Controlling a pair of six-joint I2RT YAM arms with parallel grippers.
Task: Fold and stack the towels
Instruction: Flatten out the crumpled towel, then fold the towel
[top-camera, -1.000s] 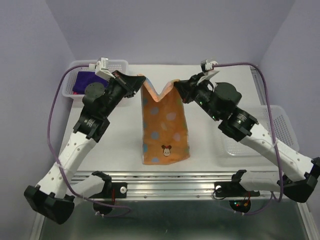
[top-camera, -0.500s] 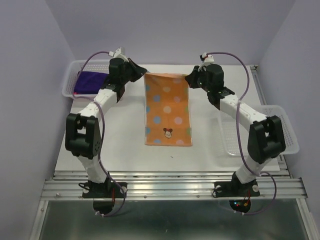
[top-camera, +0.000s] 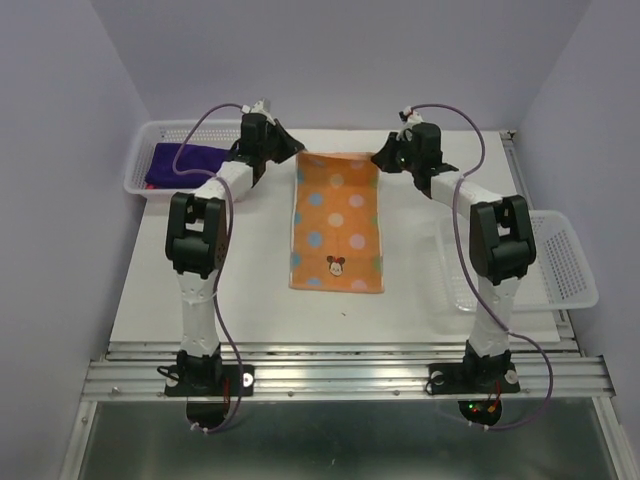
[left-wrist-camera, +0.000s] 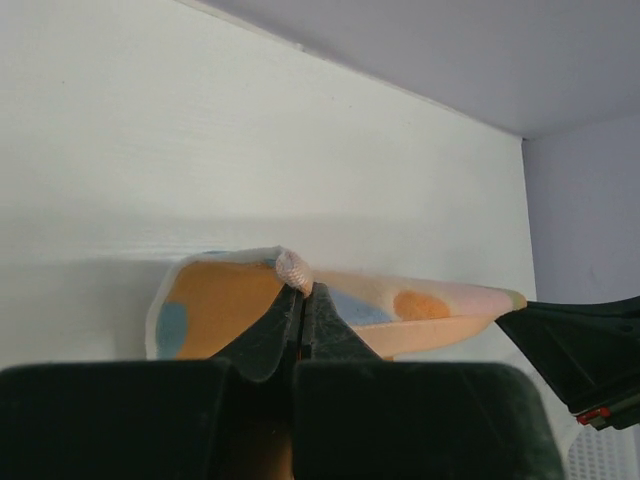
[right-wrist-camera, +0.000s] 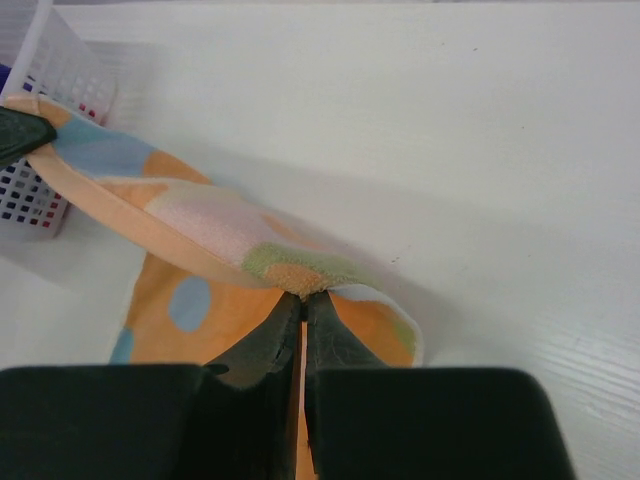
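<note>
Orange towel has flattened, left fingers and right fingers pinching its far corners between baskets.

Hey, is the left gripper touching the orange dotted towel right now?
Touching. In the left wrist view the left gripper has its jaws shut on the towel, with the cloth's edge pinched at their tips.
</note>
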